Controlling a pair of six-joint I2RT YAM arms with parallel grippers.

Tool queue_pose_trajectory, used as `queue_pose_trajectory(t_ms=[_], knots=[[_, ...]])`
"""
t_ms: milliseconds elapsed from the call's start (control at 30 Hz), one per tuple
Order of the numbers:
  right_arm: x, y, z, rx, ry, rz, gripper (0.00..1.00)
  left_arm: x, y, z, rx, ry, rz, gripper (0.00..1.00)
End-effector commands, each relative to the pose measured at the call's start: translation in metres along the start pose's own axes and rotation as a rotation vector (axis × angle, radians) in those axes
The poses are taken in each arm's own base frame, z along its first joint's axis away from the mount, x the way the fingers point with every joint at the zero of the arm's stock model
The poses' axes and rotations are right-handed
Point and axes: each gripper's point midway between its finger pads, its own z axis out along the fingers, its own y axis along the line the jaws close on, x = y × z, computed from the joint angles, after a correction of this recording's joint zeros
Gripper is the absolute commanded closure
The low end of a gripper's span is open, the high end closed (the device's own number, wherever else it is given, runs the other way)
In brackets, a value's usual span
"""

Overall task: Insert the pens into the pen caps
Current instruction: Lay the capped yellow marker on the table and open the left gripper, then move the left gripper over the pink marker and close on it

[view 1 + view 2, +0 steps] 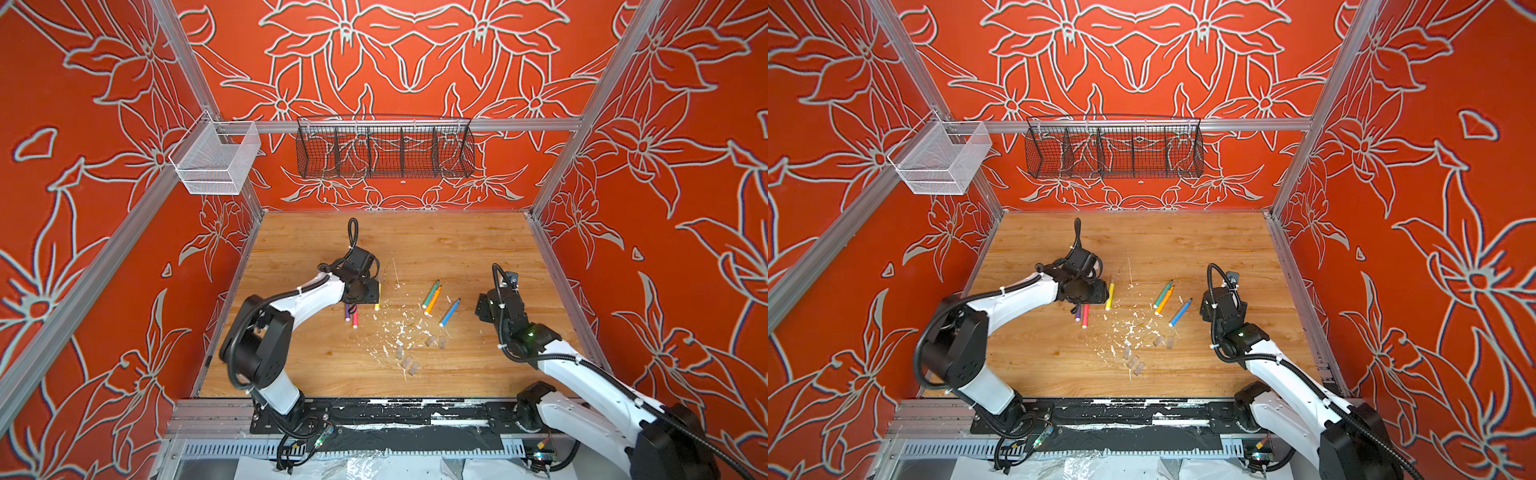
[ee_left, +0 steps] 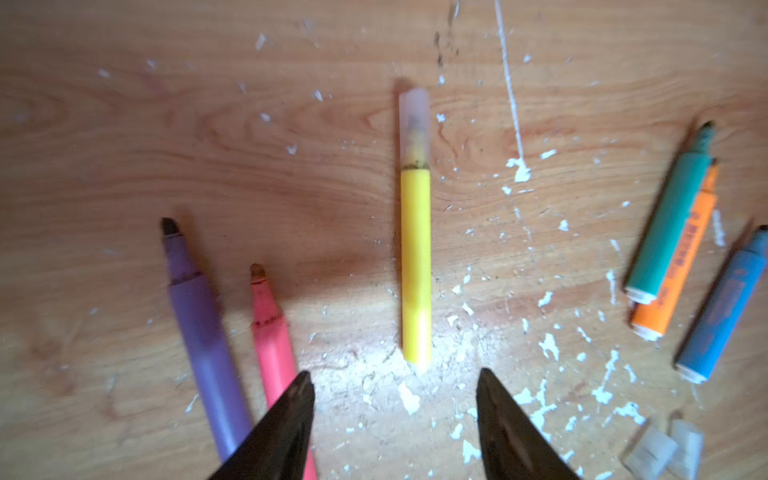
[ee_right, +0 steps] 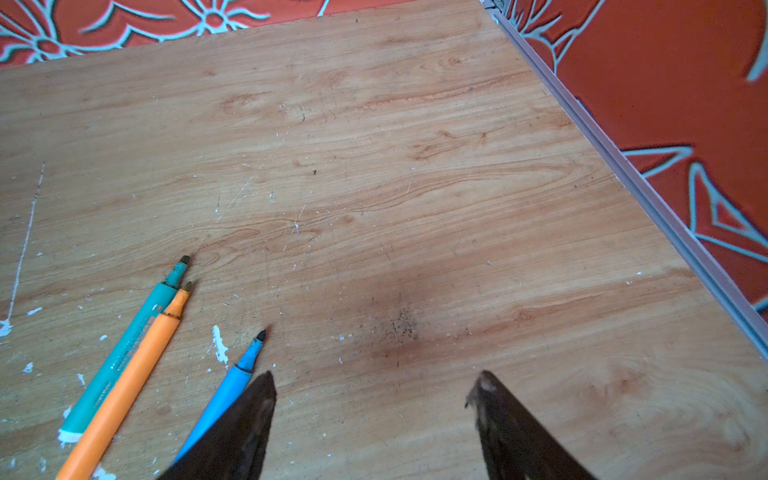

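Note:
My left gripper is open just above the table, with nothing between its fingers. The yellow pen lies right ahead of it, loose, with a clear pen cap on its far tip. The purple pen and pink pen lie uncapped beside one finger. The green pen, orange pen and blue pen lie uncapped mid-table. Several loose pen caps sit nearer the front. My right gripper is open over bare wood, the blue pen beside one finger.
White flecks of debris are scattered between the pens and the caps. A black wire basket and a white mesh basket hang on the back rails. A metal rail borders the table's right side.

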Motion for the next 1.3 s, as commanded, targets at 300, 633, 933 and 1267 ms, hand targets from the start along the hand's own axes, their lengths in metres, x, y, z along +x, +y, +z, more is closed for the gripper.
queue_pose_trajectory(t_ms=[300,633,933,1267], knots=[[-0.012,-0.003,-0.002,0.01,-0.03,0.04,0.22,0.035,0.004,-0.034,-0.038,0.048,-0.119,0.47],[-0.011,-0.002,-0.001,0.011,-0.022,0.04,0.22,0.055,0.028,0.001,-0.227,0.172,-0.096,0.57],[-0.012,-0.003,-0.002,0.007,-0.031,0.044,0.22,0.064,0.048,0.005,-0.336,0.194,-0.102,0.56],[-0.011,-0.003,-0.002,0.003,-0.032,0.046,0.22,0.071,0.044,0.02,-0.325,0.254,-0.103,0.68]])
